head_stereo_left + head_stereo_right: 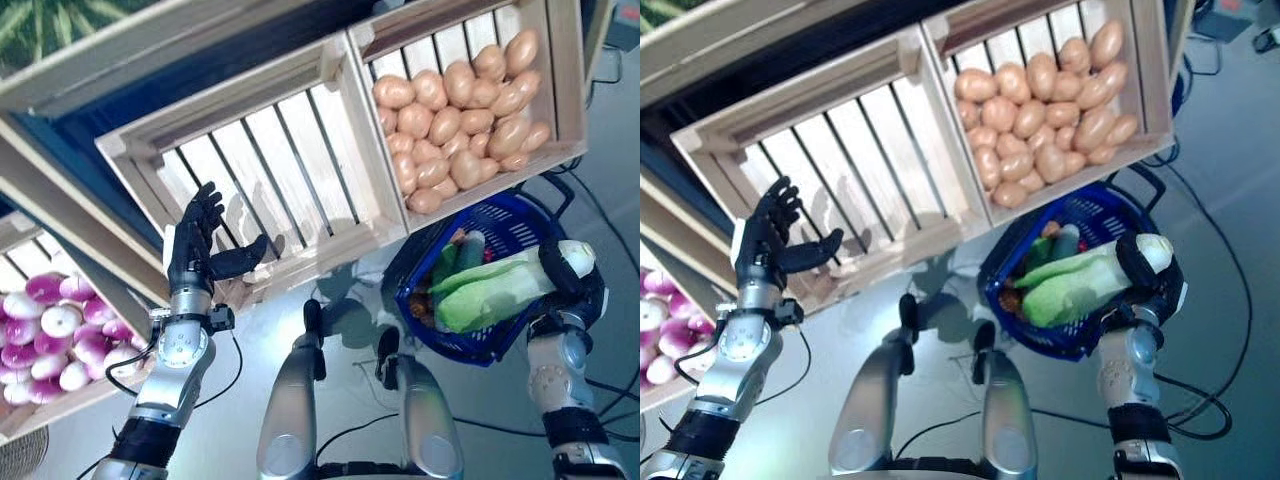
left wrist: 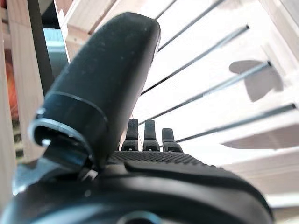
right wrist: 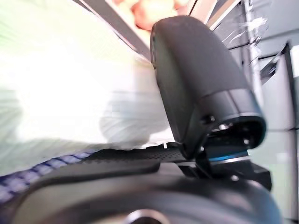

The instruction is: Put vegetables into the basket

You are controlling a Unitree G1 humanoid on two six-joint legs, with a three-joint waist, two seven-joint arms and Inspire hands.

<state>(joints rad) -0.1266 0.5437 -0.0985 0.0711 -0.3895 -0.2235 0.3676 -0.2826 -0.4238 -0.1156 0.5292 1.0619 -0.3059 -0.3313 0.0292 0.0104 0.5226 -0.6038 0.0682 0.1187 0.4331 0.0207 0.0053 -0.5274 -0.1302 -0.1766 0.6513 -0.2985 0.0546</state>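
Observation:
My right hand (image 1: pixel 570 285) is shut on a long pale green cabbage (image 1: pixel 495 288) and holds it over the blue basket (image 1: pixel 520 215), leafy end toward the basket's middle. In the right wrist view the thumb (image 3: pixel 196 79) presses on the cabbage (image 3: pixel 70 93). The basket stands on the floor below the potato crate and holds green vegetables (image 1: pixel 458 255) and a small reddish one. My left hand (image 1: pixel 200 250) is open and empty, fingers straight, in front of the empty wooden crate (image 1: pixel 270 160); it also shows in the left wrist view (image 2: pixel 103 93).
A slanted wooden stand carries a crate of potatoes (image 1: pixel 460 110) just above the basket and a lower crate of purple-white vegetables (image 1: pixel 60 330) at the left. Grey floor (image 1: pixel 350 290) lies beside the basket.

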